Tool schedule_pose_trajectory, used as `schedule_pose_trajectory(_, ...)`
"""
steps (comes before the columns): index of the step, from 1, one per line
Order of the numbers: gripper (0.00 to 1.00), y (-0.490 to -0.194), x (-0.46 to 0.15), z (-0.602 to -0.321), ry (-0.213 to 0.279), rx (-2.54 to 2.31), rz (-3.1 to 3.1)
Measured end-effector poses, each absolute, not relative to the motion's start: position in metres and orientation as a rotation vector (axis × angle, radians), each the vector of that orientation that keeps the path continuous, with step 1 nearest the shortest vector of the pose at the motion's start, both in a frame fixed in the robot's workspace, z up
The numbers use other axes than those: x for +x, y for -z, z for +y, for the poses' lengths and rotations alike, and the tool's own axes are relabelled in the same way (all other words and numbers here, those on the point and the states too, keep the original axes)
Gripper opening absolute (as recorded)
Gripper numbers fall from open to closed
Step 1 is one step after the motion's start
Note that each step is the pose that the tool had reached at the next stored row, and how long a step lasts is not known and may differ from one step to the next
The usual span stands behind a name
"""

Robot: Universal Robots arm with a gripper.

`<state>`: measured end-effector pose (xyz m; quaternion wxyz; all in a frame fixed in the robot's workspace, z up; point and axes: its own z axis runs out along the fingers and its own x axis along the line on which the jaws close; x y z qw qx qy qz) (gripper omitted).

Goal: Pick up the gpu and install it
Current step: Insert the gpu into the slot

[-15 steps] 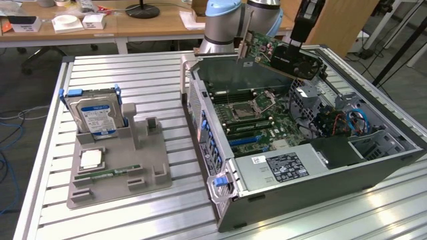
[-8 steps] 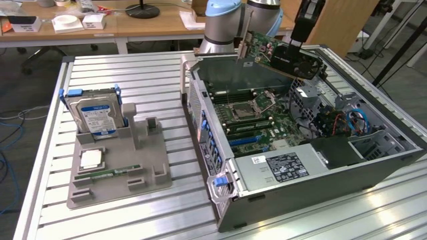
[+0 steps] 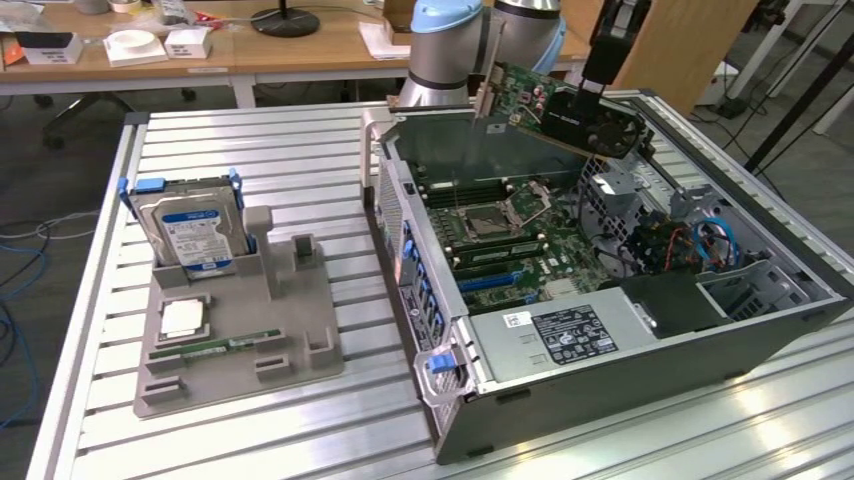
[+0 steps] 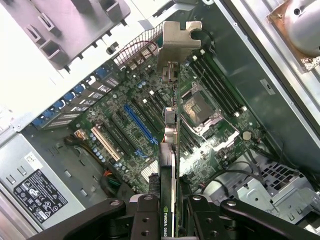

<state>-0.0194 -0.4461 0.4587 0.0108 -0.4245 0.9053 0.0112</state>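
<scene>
The gpu, a green card with a black cooler and a silver end bracket, hangs tilted in the air over the far side of the open computer case. My gripper is shut on its upper edge. The wrist view looks along the gpu edge-on, with its silver bracket at the far end and my black fingers clamped on either side. Well below the card lies the motherboard with its blue expansion slot. The card touches nothing in the case.
A grey parts tray on the slatted table at the exterior view's left holds a blue-labelled hard drive, a CPU and a RAM stick. The power supply fills the case's near end. Desks stand behind.
</scene>
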Motion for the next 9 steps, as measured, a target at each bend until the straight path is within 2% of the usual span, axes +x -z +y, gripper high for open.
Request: schedule_pose_trajectory(9, 0.25, -0.4590, -0.0194, -0.4461, -0.035, -1.354, 2.811)
